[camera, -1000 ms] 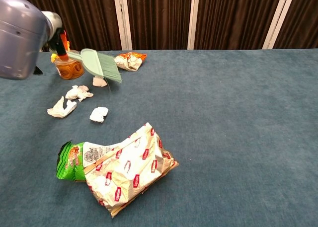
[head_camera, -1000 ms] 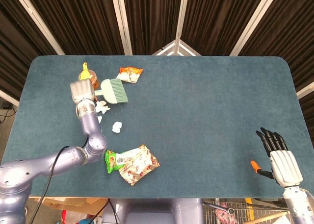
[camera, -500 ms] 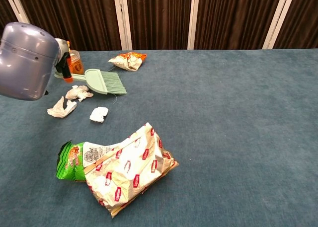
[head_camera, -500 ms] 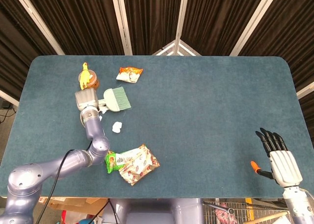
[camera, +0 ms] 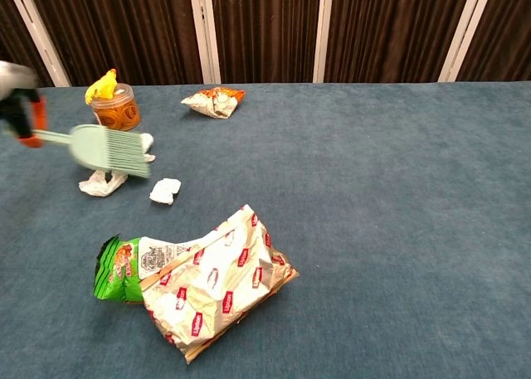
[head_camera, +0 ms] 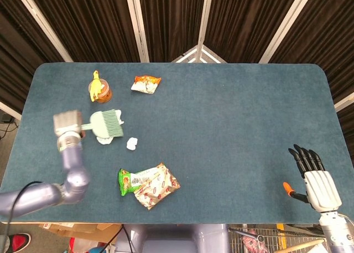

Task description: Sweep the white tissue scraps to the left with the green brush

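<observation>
Nearest, on the teal felt table (camera: 398,230), lies a crumpled red-and-white packet over a green snack packet, clear of the work. Just beyond sits one white tissue scrap (camera: 165,190), right of the green plastic brush (camera: 108,151). Left hand (head_camera: 67,124) grips the handle; fingers blurred, closure unclear. More scraps (camera: 101,182) peek from beneath the bristles. Farther back stand an orange jar (camera: 115,107) and an orange wrapper (camera: 214,102). Right hand (head_camera: 313,175) rests idle, fingers spread. Risk: sweeping too high could skip the lone scrap; swinging wide could clip the jar.
</observation>
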Controlling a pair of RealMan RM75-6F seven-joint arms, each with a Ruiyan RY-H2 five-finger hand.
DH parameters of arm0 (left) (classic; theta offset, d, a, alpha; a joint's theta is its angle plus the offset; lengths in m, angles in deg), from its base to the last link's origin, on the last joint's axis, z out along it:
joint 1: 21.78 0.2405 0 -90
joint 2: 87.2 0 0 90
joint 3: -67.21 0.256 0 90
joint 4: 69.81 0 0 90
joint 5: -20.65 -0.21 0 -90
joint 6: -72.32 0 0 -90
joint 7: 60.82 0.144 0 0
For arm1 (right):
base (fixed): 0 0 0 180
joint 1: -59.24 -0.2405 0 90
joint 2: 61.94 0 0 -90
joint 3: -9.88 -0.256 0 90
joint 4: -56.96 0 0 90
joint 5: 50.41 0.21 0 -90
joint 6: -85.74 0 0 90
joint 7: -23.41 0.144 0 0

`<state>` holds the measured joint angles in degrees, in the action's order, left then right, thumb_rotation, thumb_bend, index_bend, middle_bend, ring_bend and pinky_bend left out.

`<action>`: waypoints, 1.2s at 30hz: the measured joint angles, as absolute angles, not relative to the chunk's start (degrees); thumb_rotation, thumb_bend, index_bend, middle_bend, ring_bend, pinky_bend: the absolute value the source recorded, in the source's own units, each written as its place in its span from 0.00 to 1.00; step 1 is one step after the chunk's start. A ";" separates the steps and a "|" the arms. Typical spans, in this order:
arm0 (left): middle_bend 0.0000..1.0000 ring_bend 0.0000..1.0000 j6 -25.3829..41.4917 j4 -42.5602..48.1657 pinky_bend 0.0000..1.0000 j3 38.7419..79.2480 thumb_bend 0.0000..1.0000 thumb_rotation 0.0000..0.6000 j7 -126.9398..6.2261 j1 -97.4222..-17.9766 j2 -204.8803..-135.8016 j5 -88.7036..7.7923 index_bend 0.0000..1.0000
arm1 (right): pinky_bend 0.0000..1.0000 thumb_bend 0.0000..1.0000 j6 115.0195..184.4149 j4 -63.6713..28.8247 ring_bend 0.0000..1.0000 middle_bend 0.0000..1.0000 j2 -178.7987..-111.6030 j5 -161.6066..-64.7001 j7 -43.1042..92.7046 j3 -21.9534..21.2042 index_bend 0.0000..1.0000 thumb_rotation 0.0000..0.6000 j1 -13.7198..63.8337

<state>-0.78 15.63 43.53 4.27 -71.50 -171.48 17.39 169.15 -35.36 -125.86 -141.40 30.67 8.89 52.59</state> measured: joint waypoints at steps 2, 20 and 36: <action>1.00 1.00 -0.91 19.02 1.00 44.94 0.77 1.00 3.68 -68.87 -168.14 16.88 0.83 | 0.00 0.30 169.15 -35.40 0.00 0.00 -125.94 -141.32 30.41 8.86 0.00 1.00 52.60; 1.00 1.00 2.93 37.07 1.00 42.34 0.77 1.00 -17.74 -59.73 -146.80 3.15 0.83 | 0.00 0.30 168.92 -35.59 0.00 0.00 -126.79 -141.48 28.26 8.63 0.00 1.00 52.23; 1.00 1.00 2.35 31.77 1.00 47.82 0.77 1.00 -10.06 -73.60 -166.37 0.81 0.83 | 0.00 0.30 168.93 -34.97 0.00 0.00 -126.44 -140.83 30.09 8.37 0.00 1.00 52.27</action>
